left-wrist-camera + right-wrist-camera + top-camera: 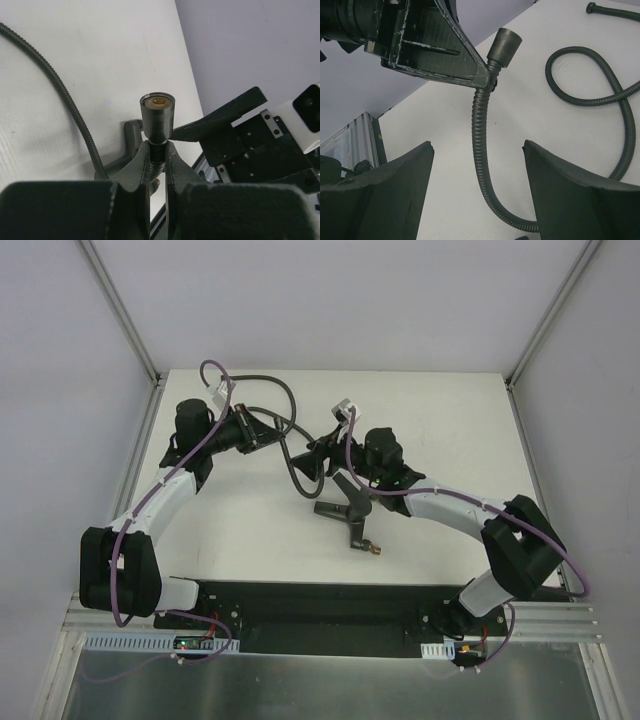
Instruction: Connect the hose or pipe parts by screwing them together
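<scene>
The hose is sitting clenched in our left end effector; we are reckoning the released right end effector grabs the hose next.

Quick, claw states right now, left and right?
Left claw: shut on the hose below its end nut.
Right claw: open just short of the hose, not gripping it.

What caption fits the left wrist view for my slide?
Left tool gripping the grey hose just below its end nut, whose opening faces the camera.

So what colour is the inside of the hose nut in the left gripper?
Brass-gold inside a dark grey nut; the left wrist view shows it best.
</scene>
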`<action>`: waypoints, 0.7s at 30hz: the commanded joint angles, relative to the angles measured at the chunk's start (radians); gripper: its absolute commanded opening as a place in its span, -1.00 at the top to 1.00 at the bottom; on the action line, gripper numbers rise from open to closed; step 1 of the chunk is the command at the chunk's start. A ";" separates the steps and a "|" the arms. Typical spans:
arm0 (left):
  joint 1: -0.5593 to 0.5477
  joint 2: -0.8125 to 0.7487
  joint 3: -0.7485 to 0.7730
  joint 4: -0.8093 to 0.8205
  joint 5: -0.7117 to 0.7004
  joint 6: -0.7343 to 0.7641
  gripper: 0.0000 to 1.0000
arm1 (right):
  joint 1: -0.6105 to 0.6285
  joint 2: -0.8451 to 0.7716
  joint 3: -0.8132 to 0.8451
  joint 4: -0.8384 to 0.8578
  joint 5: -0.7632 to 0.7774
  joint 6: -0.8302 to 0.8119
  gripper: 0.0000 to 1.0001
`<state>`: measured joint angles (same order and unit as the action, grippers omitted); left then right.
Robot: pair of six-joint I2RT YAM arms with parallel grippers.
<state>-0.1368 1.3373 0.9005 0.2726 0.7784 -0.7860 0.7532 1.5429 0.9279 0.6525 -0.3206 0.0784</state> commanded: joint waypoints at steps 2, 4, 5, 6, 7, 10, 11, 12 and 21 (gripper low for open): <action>-0.012 -0.040 -0.021 0.206 0.036 -0.137 1.00 | 0.005 0.065 0.098 0.144 -0.101 -0.025 -0.50; -0.017 -0.043 -0.026 0.234 0.036 -0.151 1.00 | 0.005 0.094 0.123 0.128 -0.112 -0.043 -0.49; -0.018 -0.046 -0.034 0.246 0.035 -0.165 1.00 | 0.005 0.105 0.146 0.119 -0.110 -0.048 -0.47; -0.018 -0.047 -0.037 0.264 0.032 -0.170 1.00 | 0.006 0.112 0.163 0.108 -0.110 -0.051 -0.41; -0.020 -0.047 -0.041 0.273 0.029 -0.176 1.00 | 0.005 0.127 0.173 0.089 -0.112 -0.054 -0.39; -0.020 -0.043 -0.063 0.336 0.016 -0.222 1.00 | 0.008 0.149 0.207 0.076 -0.124 -0.048 -0.32; -0.020 -0.038 -0.074 0.352 0.013 -0.251 1.00 | 0.009 0.152 0.216 0.067 -0.120 -0.049 -0.29; -0.020 -0.035 -0.078 0.373 0.010 -0.265 1.00 | 0.009 0.155 0.230 0.055 -0.103 -0.054 -0.16; -0.020 0.019 -0.068 0.467 -0.034 -0.377 1.00 | -0.005 0.141 0.238 -0.051 -0.061 -0.124 0.56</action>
<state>-0.1513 1.3468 0.8181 0.6056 0.7727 -1.0836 0.7528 1.6997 1.1294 0.6415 -0.3801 -0.0029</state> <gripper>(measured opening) 0.051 0.201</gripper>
